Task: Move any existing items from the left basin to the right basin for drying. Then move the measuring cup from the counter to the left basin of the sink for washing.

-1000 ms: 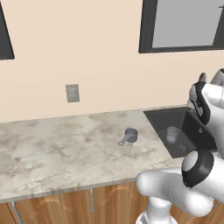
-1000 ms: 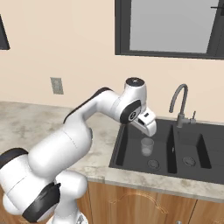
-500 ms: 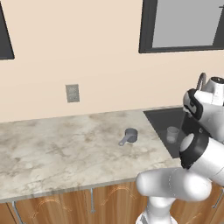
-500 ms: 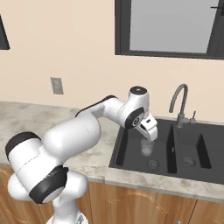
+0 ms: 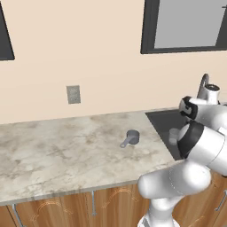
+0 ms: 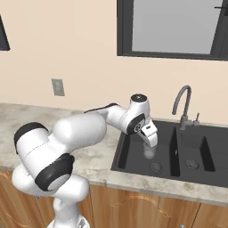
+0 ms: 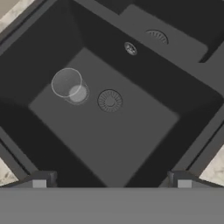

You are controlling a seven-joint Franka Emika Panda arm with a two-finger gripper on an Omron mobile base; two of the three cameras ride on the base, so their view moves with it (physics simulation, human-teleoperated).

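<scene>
A small pale grey cup (image 7: 70,85) stands on the floor of the left basin (image 7: 131,140), beside its round drain (image 7: 109,100). My gripper (image 7: 111,181) hangs open above that basin, and nothing is between its fingers. From the right base view the gripper (image 6: 150,142) is just above the pale cup (image 6: 149,153) in the left basin (image 6: 133,158); the right basin (image 6: 200,153) lies beside it. The blue-grey measuring cup (image 5: 132,137) sits on the counter (image 5: 66,146) left of the sink (image 5: 162,122), handle pointing to the front left.
The dark arched tap (image 6: 182,104) rises behind the divider between the basins. A window (image 6: 173,26) is above the sink and a wall socket (image 5: 73,94) is over the counter. My own arm covers part of the sink in the left base view.
My arm has stretched forward and the gripper has come down toward the left basin, closer to the pale cup. It stays open. The measuring cup has not moved.
</scene>
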